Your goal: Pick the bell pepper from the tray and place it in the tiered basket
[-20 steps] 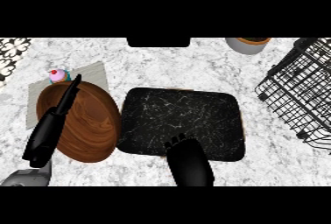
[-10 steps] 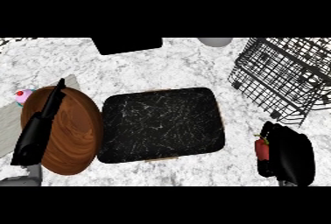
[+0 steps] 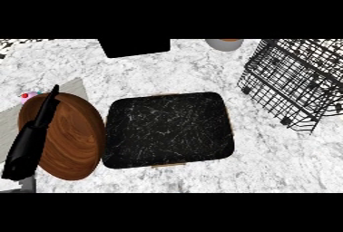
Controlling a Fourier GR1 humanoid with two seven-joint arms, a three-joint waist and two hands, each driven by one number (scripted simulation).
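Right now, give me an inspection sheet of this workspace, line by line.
Surface: white marbled counter.
Job's things: black tray in the middle, no bell pepper in sight; black wire basket at the right.
Clutter: brown wooden plate left of the tray; pink cupcake behind it; grey pot and dark box at the far edge.
Robot hands: left robot hand open, fingers straight over the plate; right robot hand not in view.
Cables: nothing seen.
Surroundings: black-and-white patterned floor at the far left corner.

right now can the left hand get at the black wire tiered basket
Probably not. The left hand lies with straight fingers over the brown wooden plate at the left edge; the black wire tiered basket stands at the far right, beyond the dark speckled tray.
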